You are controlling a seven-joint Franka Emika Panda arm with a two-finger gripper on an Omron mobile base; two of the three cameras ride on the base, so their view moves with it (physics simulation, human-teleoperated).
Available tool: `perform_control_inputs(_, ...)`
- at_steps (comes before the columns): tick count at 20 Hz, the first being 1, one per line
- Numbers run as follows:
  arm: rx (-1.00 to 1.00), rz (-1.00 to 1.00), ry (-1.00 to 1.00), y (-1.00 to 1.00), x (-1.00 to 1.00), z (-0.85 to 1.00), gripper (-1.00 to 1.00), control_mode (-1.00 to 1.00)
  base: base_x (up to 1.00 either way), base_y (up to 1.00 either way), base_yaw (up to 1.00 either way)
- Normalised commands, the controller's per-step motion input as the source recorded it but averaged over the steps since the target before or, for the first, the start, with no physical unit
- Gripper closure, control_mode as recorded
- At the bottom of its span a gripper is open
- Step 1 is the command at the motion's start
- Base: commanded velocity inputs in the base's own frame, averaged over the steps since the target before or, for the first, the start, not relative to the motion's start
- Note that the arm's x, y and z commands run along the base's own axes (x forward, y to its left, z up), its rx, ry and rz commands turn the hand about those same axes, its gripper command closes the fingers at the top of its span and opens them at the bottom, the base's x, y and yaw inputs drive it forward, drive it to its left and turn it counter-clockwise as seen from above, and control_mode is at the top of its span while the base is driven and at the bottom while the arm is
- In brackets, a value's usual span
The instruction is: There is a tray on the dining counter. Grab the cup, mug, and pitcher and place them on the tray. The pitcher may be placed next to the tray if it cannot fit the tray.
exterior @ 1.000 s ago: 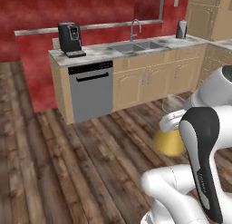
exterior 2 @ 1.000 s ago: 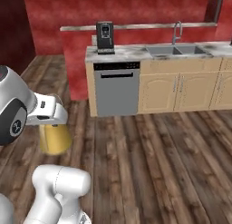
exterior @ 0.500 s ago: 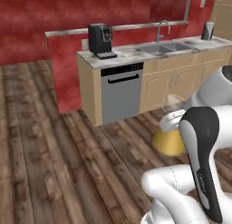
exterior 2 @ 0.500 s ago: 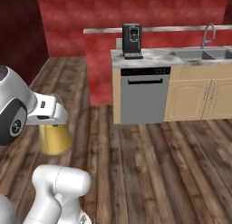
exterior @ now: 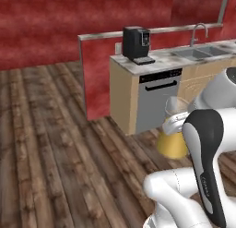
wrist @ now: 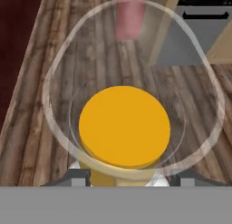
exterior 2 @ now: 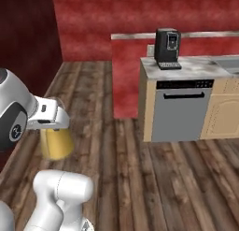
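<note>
Nearest of all, the gripper (wrist: 123,177) is clamped on the pitcher (wrist: 124,125), its two dark finger tips standing at either side of the glass at the bottom of the hand view, with the clear rim spreading wide above them and the round amber-yellow disc of its lower part seen straight down the neck; in the left base view the pitcher (exterior: 173,134) hangs upright in the air just beside the arm's dark-and-white upper link, its clear neck above and its amber cone below, well above the floor; in the right base view the pitcher (exterior 2: 56,142) shows as an amber cone under the white hand, again held off the ground; below and around it lies the wooden plank floor (exterior: 55,153), brown and streaked; further on stands a run of tan cabinets with a grey dishwasher (exterior 2: 180,110) set into the front, under a marble top (exterior 2: 186,64); on that top sits a black coffee machine (exterior 2: 167,47), near the end of the run; to the right along the same top a sink with a tall tap (exterior: 199,33) shows in the left base view; behind it all rises a red wall (exterior 2: 140,19) with a pale ledge along the top of a lower red partition.
</note>
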Motion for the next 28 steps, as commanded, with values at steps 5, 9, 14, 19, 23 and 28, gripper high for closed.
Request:
perform_control_inputs(5, 0.00, 0.00, 0.00, 0.00, 0.00, 0.00, 1.00, 1.00, 1.00, 1.00, 0.15)
perform_control_inputs(9, 0.00, 0.00, 0.00, 0.00, 0.00, 0.00, 1.00, 1.00, 1.00, 1.00, 0.22)
perform_control_inputs(14, 0.00, 0.00, 0.00, 0.00, 0.00, 0.00, 1.00, 1.00, 1.00, 0.94, 0.15)
perform_control_inputs(19, 0.00, 0.00, 0.00, 0.00, 0.00, 0.00, 1.00, 1.00, 1.00, 0.39, 0.00)
perform_control_inputs(23, 0.00, 0.00, 0.00, 0.00, 0.00, 0.00, 1.00, 1.00, 1.00, 0.22, 0.00)
perform_control_inputs(28, 0.00, 0.00, 0.00, 0.00, 0.00, 0.00, 1.00, 1.00, 1.00, 0.27, 0.00)
